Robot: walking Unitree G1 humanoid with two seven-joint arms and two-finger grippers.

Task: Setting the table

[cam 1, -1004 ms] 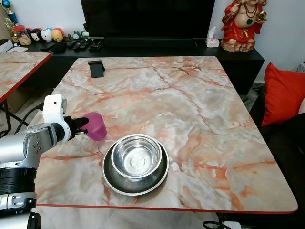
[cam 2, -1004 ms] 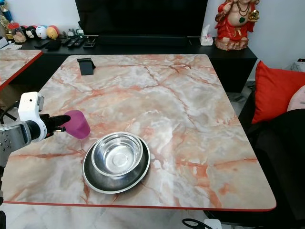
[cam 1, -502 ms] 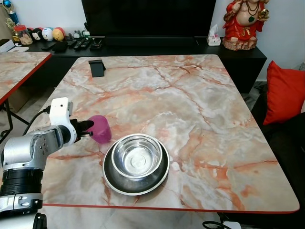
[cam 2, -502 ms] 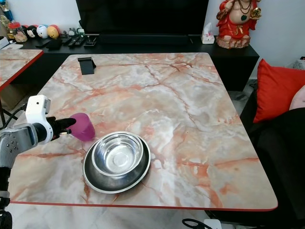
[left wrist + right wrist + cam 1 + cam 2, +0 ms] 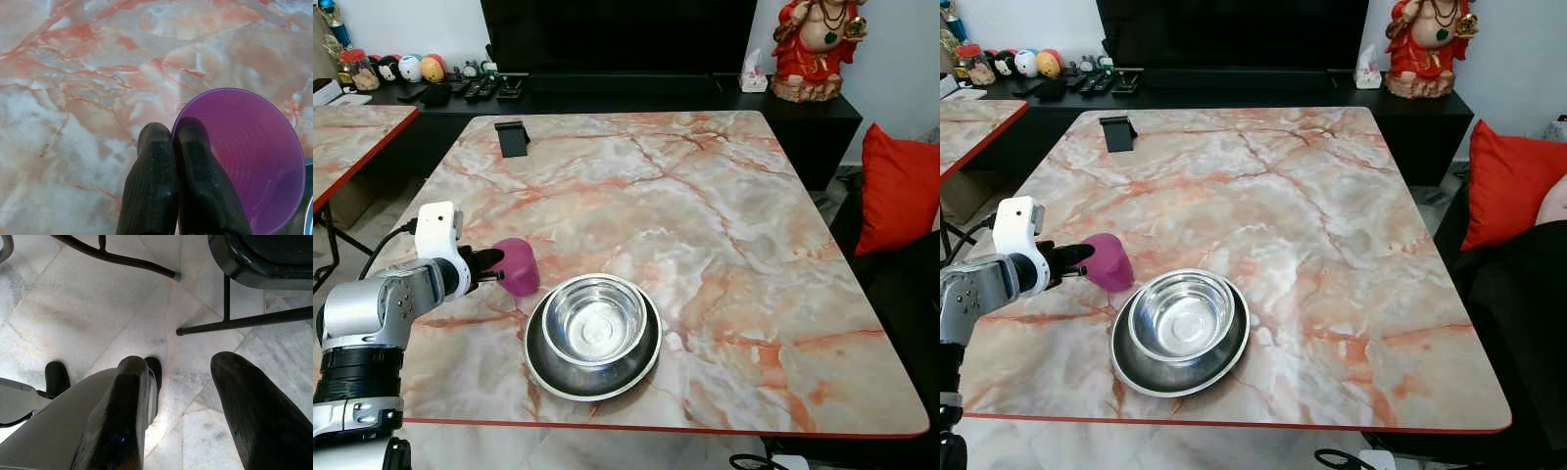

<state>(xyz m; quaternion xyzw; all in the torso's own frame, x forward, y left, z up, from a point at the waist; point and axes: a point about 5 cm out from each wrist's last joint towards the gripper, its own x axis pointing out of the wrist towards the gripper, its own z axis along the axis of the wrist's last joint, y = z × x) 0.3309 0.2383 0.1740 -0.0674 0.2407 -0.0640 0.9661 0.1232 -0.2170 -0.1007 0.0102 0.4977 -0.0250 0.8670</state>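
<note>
Purple plastic cup (image 5: 518, 265), pinched by its rim in my left gripper (image 5: 173, 147), hovers beside the nested steel bowls (image 5: 593, 333) on the marble tabletop (image 5: 724, 215), not yet set down; right gripper (image 5: 183, 396) hangs open.

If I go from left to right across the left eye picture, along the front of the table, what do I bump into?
Left gripper → purple cup → steel bowl → red cushion.

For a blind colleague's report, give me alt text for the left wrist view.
The left gripper pinches the rim of a purple plastic cup, one black finger inside and one outside, above a pink-veined marble table.
</note>
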